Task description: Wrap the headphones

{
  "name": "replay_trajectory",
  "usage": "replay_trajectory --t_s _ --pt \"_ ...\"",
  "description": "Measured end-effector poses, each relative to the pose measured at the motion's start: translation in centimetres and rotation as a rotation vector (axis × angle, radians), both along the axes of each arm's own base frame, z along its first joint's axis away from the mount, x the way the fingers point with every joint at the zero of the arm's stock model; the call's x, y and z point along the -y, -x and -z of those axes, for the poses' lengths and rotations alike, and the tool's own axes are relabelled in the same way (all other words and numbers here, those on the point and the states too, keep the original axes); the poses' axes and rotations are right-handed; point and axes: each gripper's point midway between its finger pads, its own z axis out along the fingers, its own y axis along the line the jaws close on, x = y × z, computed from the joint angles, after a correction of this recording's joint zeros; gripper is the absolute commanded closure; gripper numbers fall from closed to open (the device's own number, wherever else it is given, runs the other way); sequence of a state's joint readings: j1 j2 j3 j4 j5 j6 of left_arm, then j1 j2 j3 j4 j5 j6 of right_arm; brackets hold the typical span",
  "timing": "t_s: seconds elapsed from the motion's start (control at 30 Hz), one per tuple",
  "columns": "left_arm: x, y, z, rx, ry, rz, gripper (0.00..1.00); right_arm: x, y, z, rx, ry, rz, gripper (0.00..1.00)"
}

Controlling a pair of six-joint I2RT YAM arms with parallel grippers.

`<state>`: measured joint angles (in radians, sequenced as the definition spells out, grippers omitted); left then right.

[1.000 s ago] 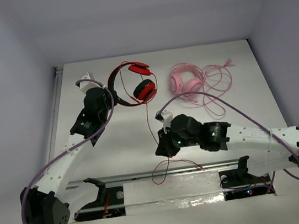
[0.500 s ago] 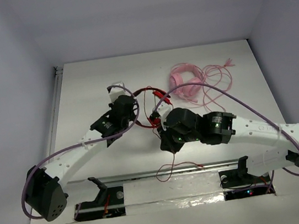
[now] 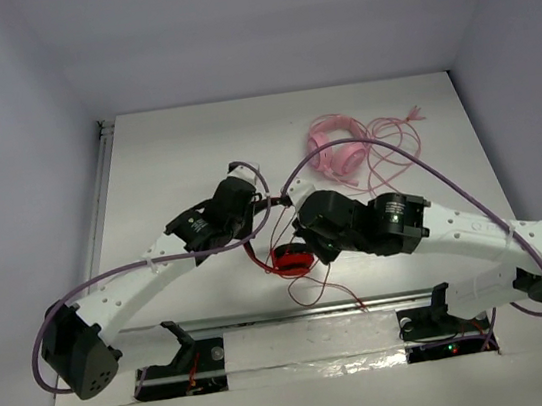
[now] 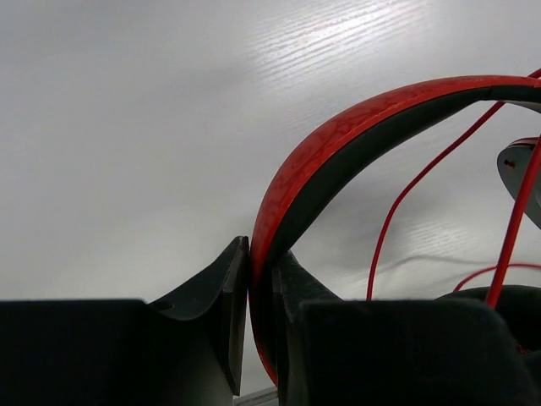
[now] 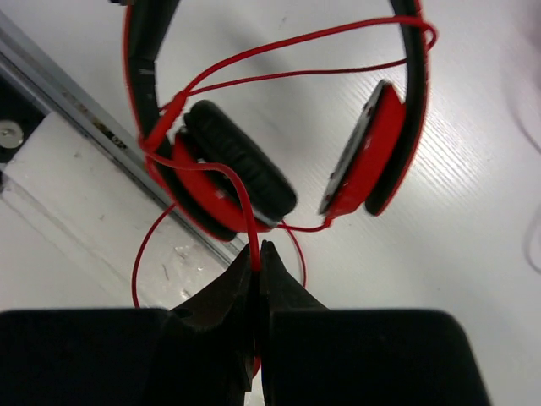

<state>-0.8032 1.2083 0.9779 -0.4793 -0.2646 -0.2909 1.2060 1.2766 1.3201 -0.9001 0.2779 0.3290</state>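
Note:
The red headphones hang between my two grippers near the table's middle, one round cup showing below them. My left gripper is shut on the red headband, clamped between the jaws. My right gripper is shut on the thin red cable, which enters the closed jaws. In the right wrist view both cups face each other, and the cable loops across the headband's arms. Loose cable trails toward the front rail.
Pink headphones with a tangled pink cable lie at the back right, just behind my right arm. A metal rail and a white strip run along the table's near edge. Grey walls close the sides.
The red headphones have moved from the back of the table toward the near middle, carried by my left gripper. My right gripper has stayed on the cable and shifted a little right.

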Motion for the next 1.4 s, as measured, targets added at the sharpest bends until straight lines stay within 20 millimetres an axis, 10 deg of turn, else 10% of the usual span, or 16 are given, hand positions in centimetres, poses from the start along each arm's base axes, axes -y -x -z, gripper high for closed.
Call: replay_trajectory --t_s 0.87,1.4 --pt "0.8 3.6 -3.4 0.022 0.085 0.26 1.0 4.2 -5.5 -1.2 0.203 0.049 0.22 0.63" --pt "1.8 2.4 -4.8 0.016 0.184 0.273 1.0 7.0 -9.7 -0.4 0.259 -0.061 0.418 0.68"
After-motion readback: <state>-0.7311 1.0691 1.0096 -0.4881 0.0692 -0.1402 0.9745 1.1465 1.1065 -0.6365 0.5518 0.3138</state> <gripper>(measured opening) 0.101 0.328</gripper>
